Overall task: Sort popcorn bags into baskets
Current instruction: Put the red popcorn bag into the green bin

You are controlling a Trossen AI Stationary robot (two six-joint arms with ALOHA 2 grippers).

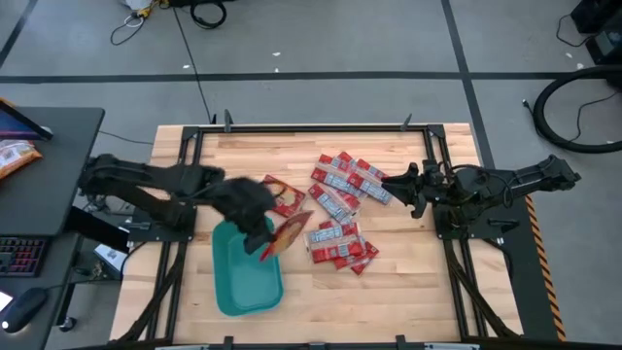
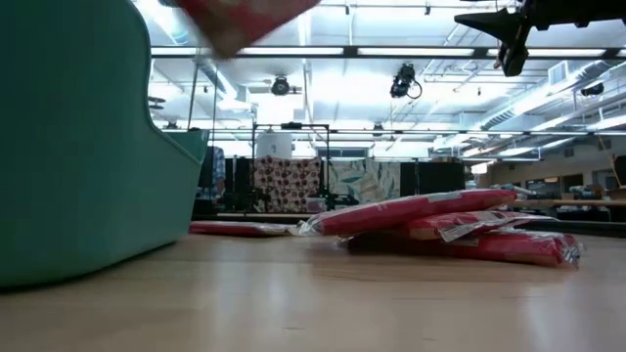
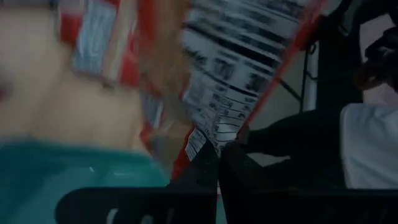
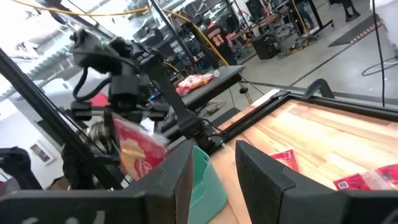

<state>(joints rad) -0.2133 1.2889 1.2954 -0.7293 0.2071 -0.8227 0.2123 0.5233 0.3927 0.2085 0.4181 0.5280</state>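
Note:
My left gripper [image 1: 260, 236] is shut on the larger red popcorn bag [image 1: 289, 233] with the yellowish picture, above the far right part of the teal bin [image 1: 248, 277]. In the left wrist view the bag's white label side [image 3: 249, 56] faces the camera over the bin [image 3: 68, 171]. Several small red packets [image 1: 342, 209] lie in a loose heap right of the bin, some stacked on each other [image 2: 440, 225]. One more red bag [image 1: 284, 194] lies flat by the left gripper. My right gripper [image 1: 397, 185] hangs open above the heap's right edge, touching nothing. My left gripper pinches the large bag between its two fingers [image 3: 205, 168] at a lower corner [image 3: 208, 140] of the label side. The bag is lifted clear and sticks out beyond the fingertips, tilted, toward the table's right. It shows in the low view as a red blur [image 2: 235, 20] above the bin wall.
The bin [image 2: 78, 147] stands at the table's near left, its wall filling the low view's left. Bare wood lies near and right of the heap. A black side table with an orange bag [image 1: 15, 156] stands left of the work table. Cables lie on the floor beyond.

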